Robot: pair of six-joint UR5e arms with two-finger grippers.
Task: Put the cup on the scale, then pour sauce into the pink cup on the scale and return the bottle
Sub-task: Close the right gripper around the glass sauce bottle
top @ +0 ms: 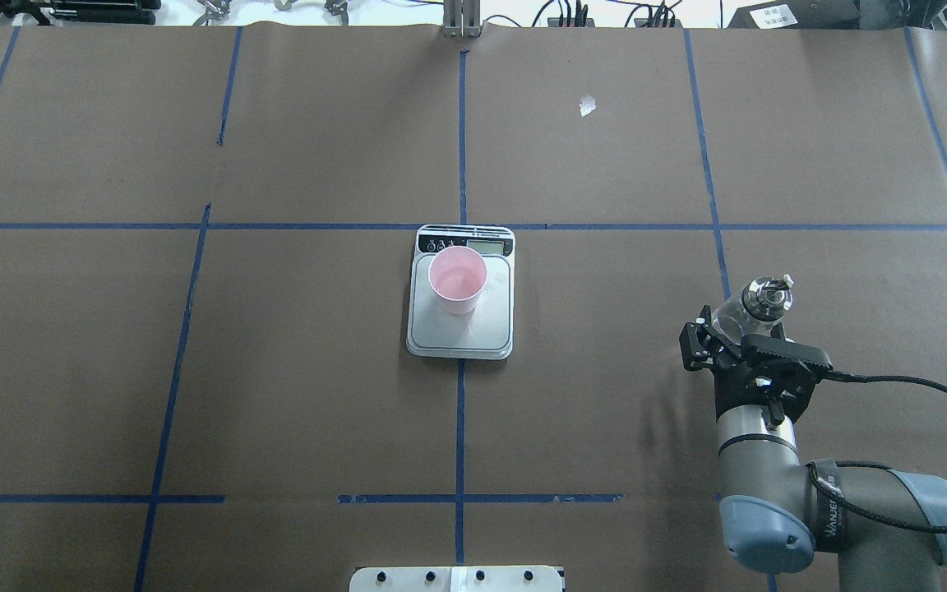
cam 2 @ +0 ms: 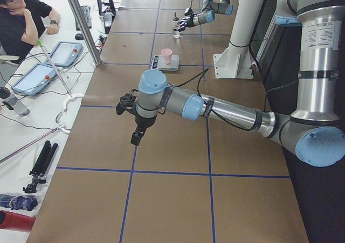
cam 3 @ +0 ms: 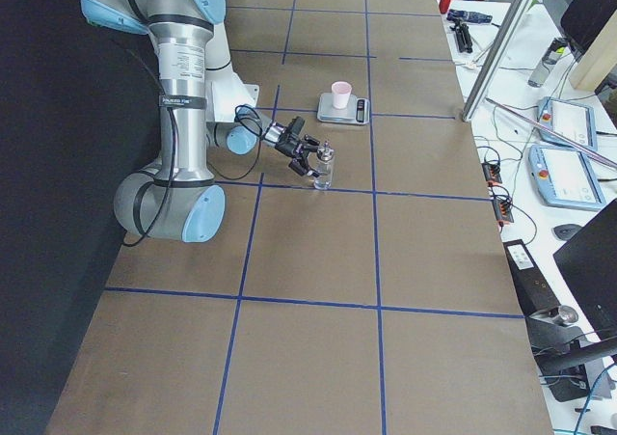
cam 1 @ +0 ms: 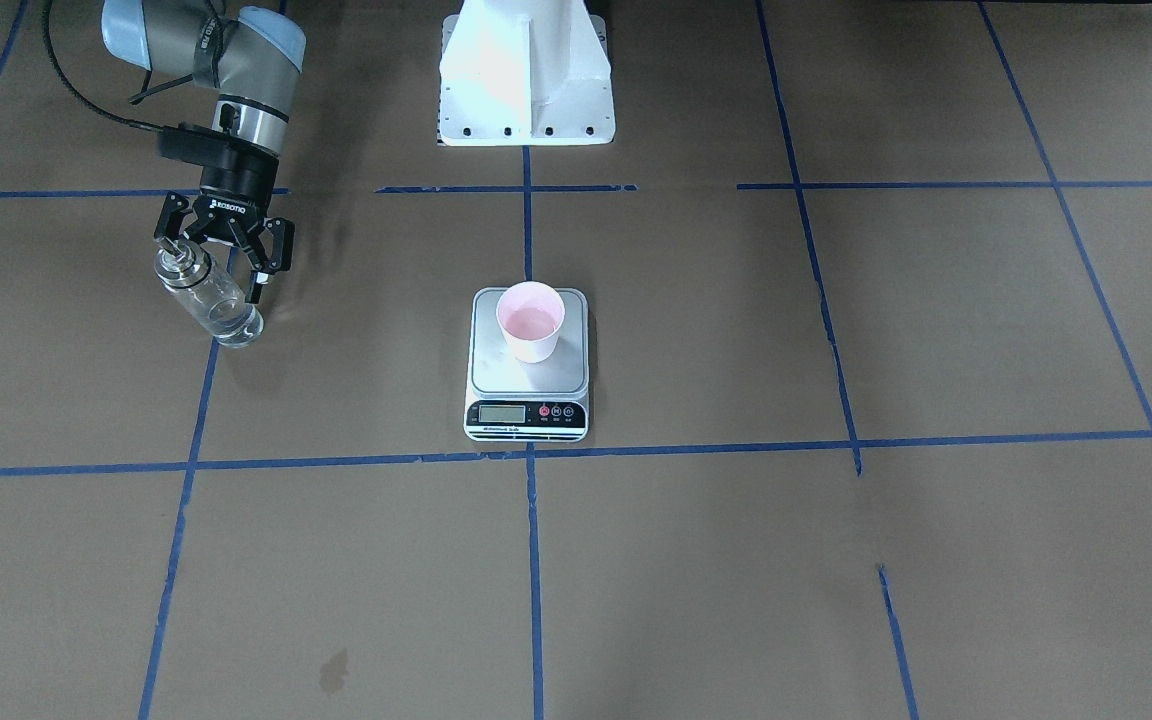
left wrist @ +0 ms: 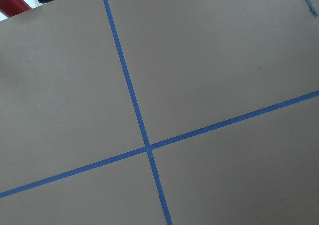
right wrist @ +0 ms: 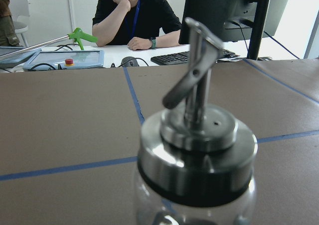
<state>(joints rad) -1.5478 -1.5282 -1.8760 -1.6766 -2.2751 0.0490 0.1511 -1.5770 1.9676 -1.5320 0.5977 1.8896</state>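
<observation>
Overhead exterior: bottle [top: 757,300] upright between spread fingers of right pincer [top: 735,333].

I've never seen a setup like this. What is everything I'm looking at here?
cup: one, pale pink, upright on the scale's platform
scale: one, silver with a black front strip, mid-table
bottle: one, clear glass with silver cap and spout, upright on the robot's right side
table: one, brown, crossed by blue tape lines
mount: one, white, at the robot's edge of the table
person: two, one in a black shirt, seated at a desk beyond the table, the other only partly in view
right pincer: one, black, around the bottle; grip unclear
left pincer: one, black, pointing down over bare table
</observation>
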